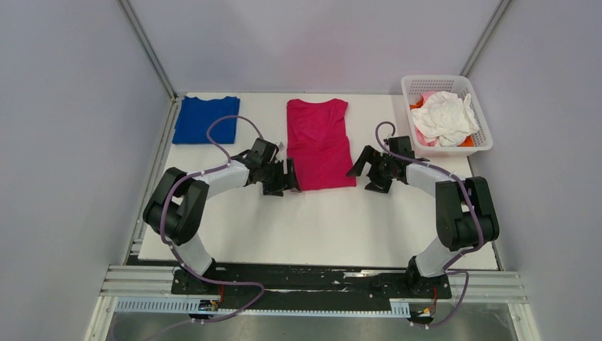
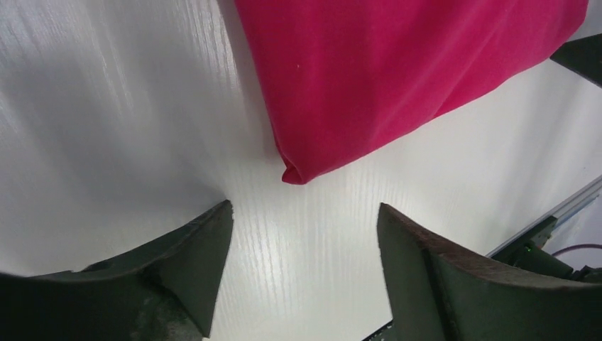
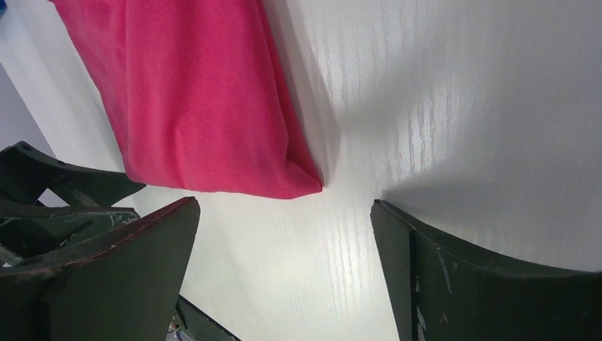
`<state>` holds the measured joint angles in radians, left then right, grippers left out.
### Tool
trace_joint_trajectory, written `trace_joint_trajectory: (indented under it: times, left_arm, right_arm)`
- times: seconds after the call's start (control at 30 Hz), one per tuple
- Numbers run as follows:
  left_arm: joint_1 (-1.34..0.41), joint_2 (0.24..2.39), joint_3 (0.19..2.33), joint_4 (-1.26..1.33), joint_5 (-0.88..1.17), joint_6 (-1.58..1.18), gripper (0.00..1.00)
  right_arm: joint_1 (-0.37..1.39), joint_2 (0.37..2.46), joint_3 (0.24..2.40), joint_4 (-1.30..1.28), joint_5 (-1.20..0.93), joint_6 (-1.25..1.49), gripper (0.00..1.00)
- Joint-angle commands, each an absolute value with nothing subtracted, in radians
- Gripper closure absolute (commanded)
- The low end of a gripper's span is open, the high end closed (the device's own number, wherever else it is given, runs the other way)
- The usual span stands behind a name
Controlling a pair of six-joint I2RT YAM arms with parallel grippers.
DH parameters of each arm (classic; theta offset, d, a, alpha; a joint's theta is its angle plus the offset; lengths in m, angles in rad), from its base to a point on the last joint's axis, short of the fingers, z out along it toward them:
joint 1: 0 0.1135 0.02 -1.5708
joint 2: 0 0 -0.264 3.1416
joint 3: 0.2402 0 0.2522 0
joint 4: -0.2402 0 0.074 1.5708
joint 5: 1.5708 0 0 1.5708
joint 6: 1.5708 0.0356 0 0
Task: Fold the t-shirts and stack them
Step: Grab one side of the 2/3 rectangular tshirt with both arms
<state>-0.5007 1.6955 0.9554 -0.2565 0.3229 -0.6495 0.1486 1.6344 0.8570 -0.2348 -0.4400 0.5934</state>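
Observation:
A magenta-pink t-shirt (image 1: 319, 142) lies on the white table, folded into a long strip with its sleeves tucked in. My left gripper (image 1: 291, 177) is open and empty just left of its near left corner (image 2: 294, 174). My right gripper (image 1: 360, 170) is open and empty just right of its near right corner (image 3: 309, 186). A folded royal blue t-shirt (image 1: 206, 118) lies at the far left. White, pale pink and orange shirts (image 1: 444, 117) are bunched in the basket.
The white lattice basket (image 1: 483, 135) stands at the far right corner of the table. Grey walls close in the table on the left, back and right. The black rail (image 1: 312, 278) holding the arm bases runs along the near edge.

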Motion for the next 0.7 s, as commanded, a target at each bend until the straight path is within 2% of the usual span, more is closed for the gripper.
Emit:
trace_joint_trajectory:
  times: [0.0,0.23,0.27,0.4,0.53,0.57,0.6,0.63,0.67]
  left_arm:
    - [-0.507,1.728,0.945,-0.194,0.294,-0.677,0.24]
    - [-0.514,1.798,0.97,-0.19,0.265,-0.687,0.46]
    - [-0.515,1.803,0.974,-0.191,0.26,-0.69,0.51]
    - [-0.515,1.831,0.985,-0.194,0.233,-0.694,0.62]
    - [-0.515,1.861,1.001,-0.204,0.217,-0.695,0.8]
    - [-0.515,1.868,1.005,-0.208,0.212,-0.694,0.9]
    - [-0.515,1.871,1.01,-0.221,0.198,-0.694,0.96]
    - [-0.515,1.874,1.011,-0.228,0.187,-0.691,1.0]
    - [-0.515,1.874,1.01,-0.239,0.168,-0.689,1.0]
  right_arm:
    - [0.156,1.615,0.85,-0.194,-0.431,0.615,0.02]
    - [0.159,1.612,0.845,-0.192,-0.405,0.62,0.04]
    - [0.159,1.614,0.844,-0.19,-0.401,0.621,0.04]
    - [0.161,1.619,0.835,-0.189,-0.397,0.621,0.06]
    - [0.169,1.631,0.827,-0.188,-0.4,0.618,0.11]
    - [0.173,1.634,0.826,-0.188,-0.4,0.618,0.12]
    - [0.177,1.641,0.826,-0.186,-0.399,0.616,0.14]
    - [0.18,1.646,0.827,-0.186,-0.389,0.615,0.16]
    - [0.184,1.653,0.828,-0.184,-0.37,0.615,0.19]
